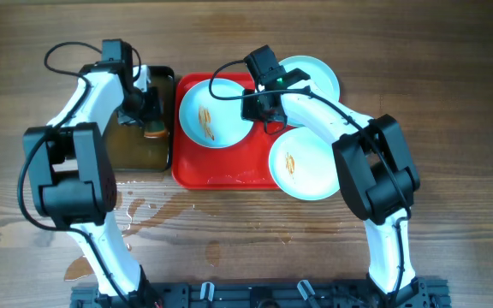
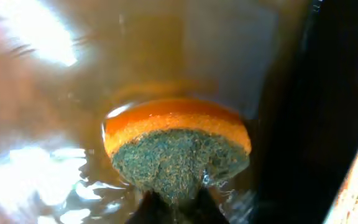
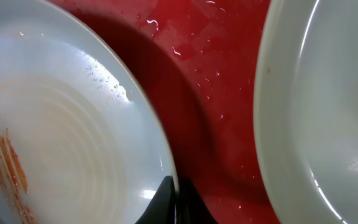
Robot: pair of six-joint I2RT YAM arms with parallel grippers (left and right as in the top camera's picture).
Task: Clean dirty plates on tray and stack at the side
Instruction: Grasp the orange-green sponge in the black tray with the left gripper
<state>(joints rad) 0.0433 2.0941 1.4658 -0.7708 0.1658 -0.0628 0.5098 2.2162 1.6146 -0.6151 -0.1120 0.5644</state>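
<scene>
Three pale plates are on or at the red tray [image 1: 221, 168]. The left plate [image 1: 212, 113] has a brown-orange smear. The front right plate [image 1: 308, 162] also has a smear and overhangs the tray. The back right plate [image 1: 313, 75] is partly hidden by my right arm. My right gripper [image 1: 260, 106] is shut on the left plate's right rim, as the right wrist view shows [image 3: 178, 200], with the plate [image 3: 61, 124] left of it. My left gripper [image 1: 151, 120] is shut on an orange and green sponge [image 2: 176, 149] in brown water; the fingers [image 2: 176, 208] pinch its green side.
A black pan [image 1: 139, 151] of brownish water stands left of the tray, with the sponge in it. Water is spilled on the wooden table [image 1: 148, 207] in front of the pan and tray. In the right wrist view a second plate [image 3: 316, 112] lies right of wet red tray [image 3: 216, 93].
</scene>
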